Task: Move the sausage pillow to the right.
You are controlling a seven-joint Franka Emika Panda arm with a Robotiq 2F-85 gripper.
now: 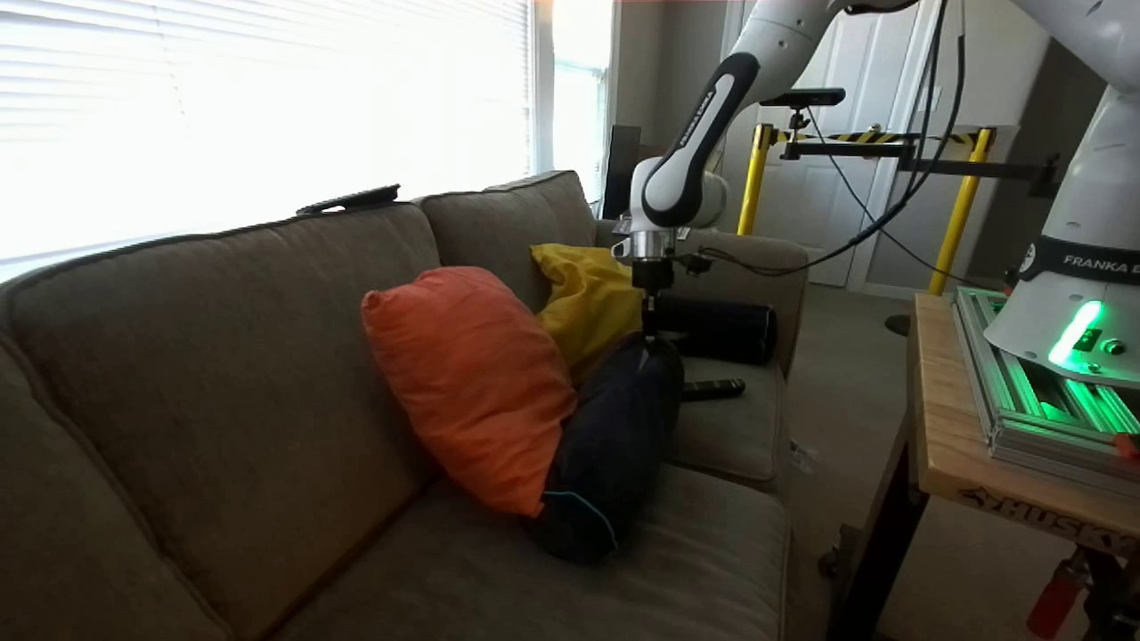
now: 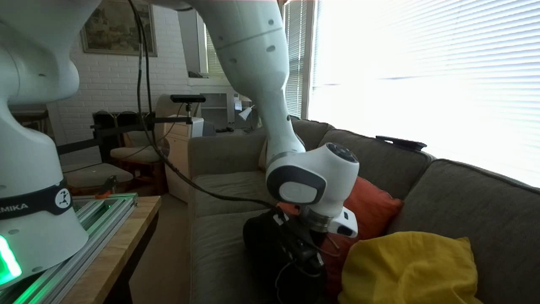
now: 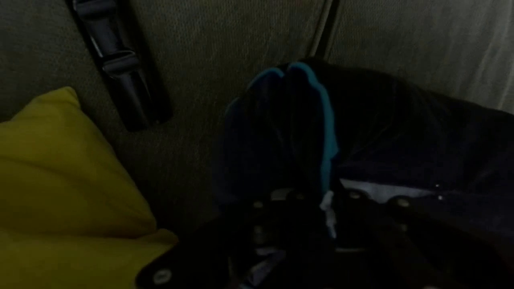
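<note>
Sofa, sausage pillow pinched, all views

Sausage pillow: matt cloth; sofa seat: woven cloth.

The worktop, a brownish sofa seat, carries the sausage pillow. Close beside this pillow slants the orange cushion; near the pillow's bunched end rest the yellow cushion and a slim black object, and farther off, a black cylinder.
</note>
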